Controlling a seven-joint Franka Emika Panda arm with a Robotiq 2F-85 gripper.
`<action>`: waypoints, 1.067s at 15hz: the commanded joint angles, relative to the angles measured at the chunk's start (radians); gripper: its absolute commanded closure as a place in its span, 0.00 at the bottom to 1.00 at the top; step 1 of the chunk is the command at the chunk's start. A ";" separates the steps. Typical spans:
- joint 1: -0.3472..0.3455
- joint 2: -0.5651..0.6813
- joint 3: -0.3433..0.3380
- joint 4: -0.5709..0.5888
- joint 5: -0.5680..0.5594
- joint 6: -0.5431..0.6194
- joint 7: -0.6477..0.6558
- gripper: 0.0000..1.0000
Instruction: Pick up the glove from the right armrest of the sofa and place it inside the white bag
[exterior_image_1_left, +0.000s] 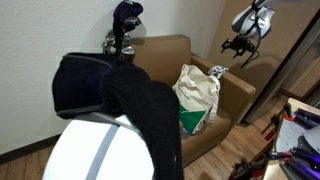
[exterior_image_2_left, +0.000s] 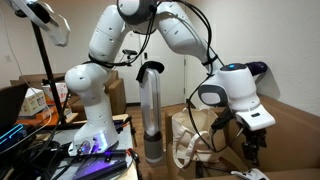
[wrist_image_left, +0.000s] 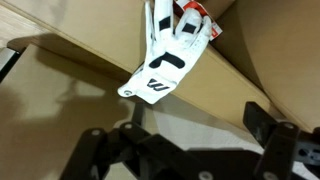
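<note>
Since the glove (wrist_image_left: 168, 55) looks soft, light and floppy, we judge a pinch across its flat palm the surest hold. It lies on the sofa armrest (wrist_image_left: 235, 80), apart from the gripper (wrist_image_left: 190, 150), just beyond its spread, empty jaws.

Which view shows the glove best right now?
The wrist view: the glove lies large and sharp on the armrest, white with black markings. In an exterior view the glove is a tiny patch; in an exterior view beside the gripper, it is a small white patch.
</note>
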 joint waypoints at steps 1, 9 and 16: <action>-0.034 0.014 0.027 0.008 -0.059 0.012 0.061 0.00; 0.295 0.203 -0.336 0.058 -0.046 -0.025 0.546 0.00; 0.275 0.277 -0.316 0.158 -0.288 -0.364 0.828 0.00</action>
